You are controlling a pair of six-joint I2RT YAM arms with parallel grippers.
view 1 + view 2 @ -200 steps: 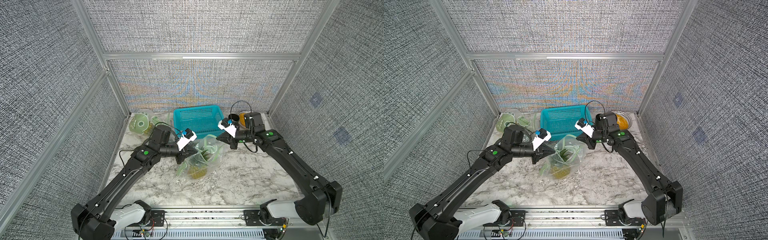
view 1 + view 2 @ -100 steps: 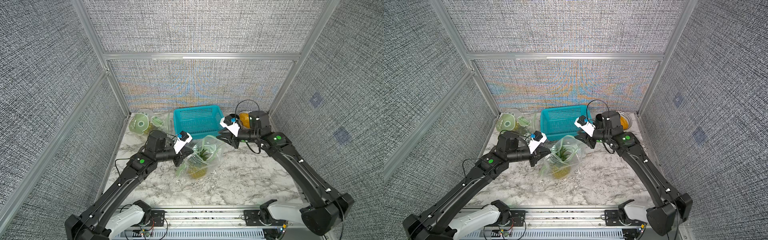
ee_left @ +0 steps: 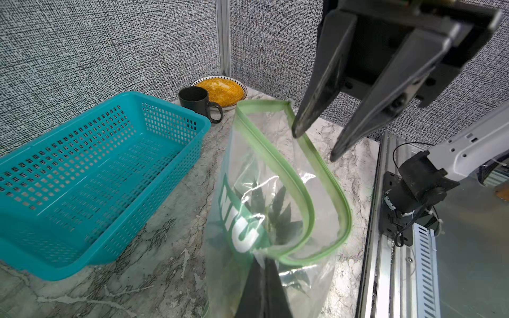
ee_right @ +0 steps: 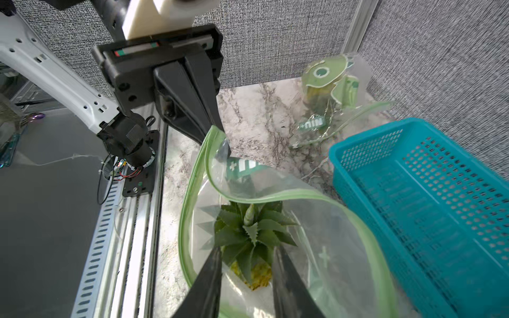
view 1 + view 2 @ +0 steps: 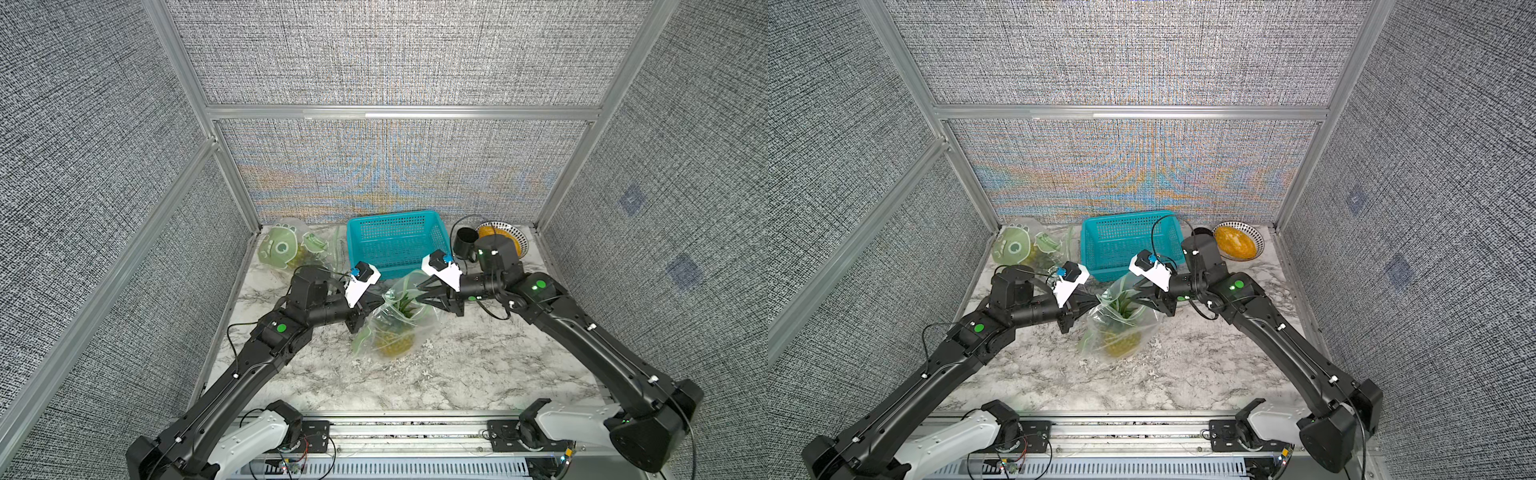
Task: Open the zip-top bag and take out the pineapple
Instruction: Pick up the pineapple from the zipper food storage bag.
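left gripper (image 4: pixel 217 132) is clamped on one lip of the zip-top bag (image 3: pixel 303 203), propping it upright so the mouth gapes. the pineapple (image 4: pixel 248 225) sits inside, crown up, on the marble table (image 5: pixel 478 365) near the teal basket (image 5: pixel 395 249). right gripper (image 3: pixel 314 146) hovers at the mouth, jaws apart and empty, probably lined up to grab the leaves.

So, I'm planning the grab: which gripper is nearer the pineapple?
Right. The right gripper hangs open just above the leafy crown of the pineapple, at the mouth of the zip-top bag. The left gripper is off to the side, shut on the bag's rim.
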